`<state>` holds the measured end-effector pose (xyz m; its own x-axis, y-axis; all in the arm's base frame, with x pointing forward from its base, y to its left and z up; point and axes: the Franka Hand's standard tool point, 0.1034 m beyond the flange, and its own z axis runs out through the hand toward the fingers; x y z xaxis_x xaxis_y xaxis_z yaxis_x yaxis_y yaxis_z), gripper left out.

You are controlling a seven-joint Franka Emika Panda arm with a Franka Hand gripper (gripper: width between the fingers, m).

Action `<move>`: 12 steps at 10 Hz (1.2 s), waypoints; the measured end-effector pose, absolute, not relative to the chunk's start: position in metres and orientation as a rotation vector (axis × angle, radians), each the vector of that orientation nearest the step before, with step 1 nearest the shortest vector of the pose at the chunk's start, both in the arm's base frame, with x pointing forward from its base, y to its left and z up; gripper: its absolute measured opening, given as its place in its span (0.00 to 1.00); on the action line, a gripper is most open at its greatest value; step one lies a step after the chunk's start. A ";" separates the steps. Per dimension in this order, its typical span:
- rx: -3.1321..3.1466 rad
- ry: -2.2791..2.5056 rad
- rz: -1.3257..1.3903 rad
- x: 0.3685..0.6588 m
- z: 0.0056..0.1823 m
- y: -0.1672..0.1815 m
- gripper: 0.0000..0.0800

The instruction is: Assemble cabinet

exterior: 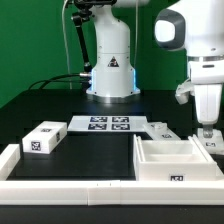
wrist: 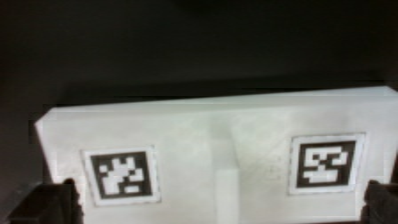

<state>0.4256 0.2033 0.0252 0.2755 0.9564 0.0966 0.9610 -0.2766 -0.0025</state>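
Observation:
The cabinet box (exterior: 168, 158), white with inner compartments, lies open side up at the front on the exterior view's right. A white drawer block (exterior: 42, 138) with marker tags lies at the left, and a smaller white piece (exterior: 163, 130) lies behind the box. My gripper (exterior: 206, 135) hangs low just behind the box's far right corner. In the wrist view a white face with two marker tags (wrist: 214, 140) and a central strip lies just below my gripper (wrist: 214, 205). The dark fingertips (wrist: 47, 204) stand wide apart at its two sides. The jaws are open.
The marker board (exterior: 105, 125) lies flat in front of the robot base (exterior: 110, 70). A low white border rail (exterior: 70, 185) runs along the table's front and left edges. The table top is black.

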 end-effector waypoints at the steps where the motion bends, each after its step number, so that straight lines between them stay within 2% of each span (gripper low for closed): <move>1: -2.459 -1.844 -0.120 0.426 0.020 0.204 1.00; 2: -2.458 -1.836 -0.114 0.426 0.014 0.204 1.00; 4: -2.457 -1.835 -0.118 0.428 0.014 0.206 1.00; 5: -2.457 -1.835 -0.116 0.427 0.013 0.206 0.87; 6: -2.456 -1.834 -0.114 0.427 0.012 0.206 0.70; 7: -2.455 -1.835 -0.113 0.426 0.012 0.206 0.70; 8: -2.455 -1.835 -0.112 0.426 0.012 0.206 0.53; 9: -2.456 -1.834 -0.112 0.426 0.012 0.206 0.28; 10: -2.456 -1.834 -0.112 0.426 0.012 0.206 0.28; 11: -2.456 -1.834 -0.113 0.426 0.012 0.206 0.11; 12: -2.456 -1.834 -0.113 0.426 0.012 0.206 0.08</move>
<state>0.4262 0.2058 0.0120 0.2837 0.9534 0.1031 0.9588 -0.2836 -0.0156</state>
